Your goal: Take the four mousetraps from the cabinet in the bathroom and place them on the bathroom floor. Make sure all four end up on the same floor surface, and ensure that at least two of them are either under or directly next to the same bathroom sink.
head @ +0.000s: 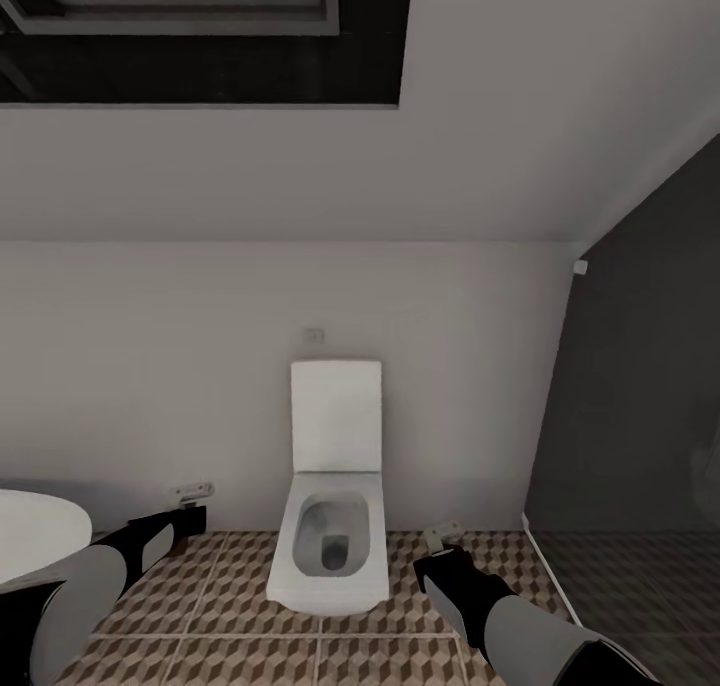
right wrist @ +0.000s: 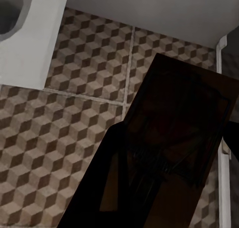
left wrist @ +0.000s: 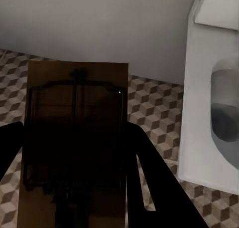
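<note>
Each gripper's jaws pinch a mousetrap — left gripper (left wrist: 74, 198) on the left mousetrap (left wrist: 74, 138), right gripper (right wrist: 149, 188) on the right mousetrap (right wrist: 181, 133) — and setting them on the bathroom floor (head: 400, 656) by this toilet (head: 333, 526) risks missing the sink requirement.

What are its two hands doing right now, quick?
Left end effector: closed on a flat tan wooden mousetrap.
Right end effector: closed on another flat wooden mousetrap.

One mousetrap (left wrist: 74, 138), a tan wooden board with a dark wire spring frame, sits clamped in the left claw (left wrist: 74, 188) above the cube-patterned bathroom floor (left wrist: 154, 113). The right claw (right wrist: 164, 188) grips another mousetrap (right wrist: 184, 133), shadowed and tilted.
</note>
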Controlling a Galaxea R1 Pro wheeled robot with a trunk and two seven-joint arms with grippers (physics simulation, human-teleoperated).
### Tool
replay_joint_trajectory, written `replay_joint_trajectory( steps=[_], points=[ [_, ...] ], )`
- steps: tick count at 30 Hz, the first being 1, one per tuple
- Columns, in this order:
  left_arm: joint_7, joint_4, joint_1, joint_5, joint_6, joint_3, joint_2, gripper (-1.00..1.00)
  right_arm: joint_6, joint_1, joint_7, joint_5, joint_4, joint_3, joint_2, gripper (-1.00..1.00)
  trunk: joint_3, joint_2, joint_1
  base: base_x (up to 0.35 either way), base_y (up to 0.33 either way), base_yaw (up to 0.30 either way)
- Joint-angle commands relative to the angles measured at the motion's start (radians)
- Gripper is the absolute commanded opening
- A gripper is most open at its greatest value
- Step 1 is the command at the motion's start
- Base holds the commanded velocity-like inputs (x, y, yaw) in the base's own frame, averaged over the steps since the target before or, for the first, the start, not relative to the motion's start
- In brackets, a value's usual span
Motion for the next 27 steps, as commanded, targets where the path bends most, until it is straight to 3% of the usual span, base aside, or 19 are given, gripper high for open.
replay_joint_trajectory(
  steps=[1,15,19,22,27],
  points=[
    [-0.004,-0.001,-0.001,-0.002,0.005,0.007,0.0,-1.0,0.005,-0.001,-0.006,-0.009,-0.002,0.008,0.0,-1.0,-0.001,-0.001,0.0,0.0,0.0,0.0],
    [-0.011,0.0,-0.001,-0.006,0.011,0.006,-0.012,-1.0,0.001,-0.001,-0.009,-0.009,-0.004,0.007,-0.004,-1.0,-0.001,-0.001,0.0,0.0,0.0,0.0],
    [-0.008,0.0,0.017,-0.012,0.011,0.006,-0.027,-1.0,-0.001,-0.001,-0.009,-0.014,-0.007,0.006,-0.053,-1.0,-0.001,-0.001,0.0,0.0,0.0,0.0],
    [-0.006,-0.002,0.077,-0.052,0.002,0.004,-0.054,-1.0,-0.002,0.0,-0.008,-0.023,-0.013,0.004,-0.086,-1.0,-0.001,-0.001,0.0,0.0,0.0,0.0],
    [-0.003,-0.004,0.116,-0.131,-0.006,0.004,-0.074,-1.0,-0.002,-0.001,-0.01,-0.027,-0.016,0.003,-0.098,-1.0,-0.001,-0.001,0.0,0.0,0.0,0.0]
  ],
)
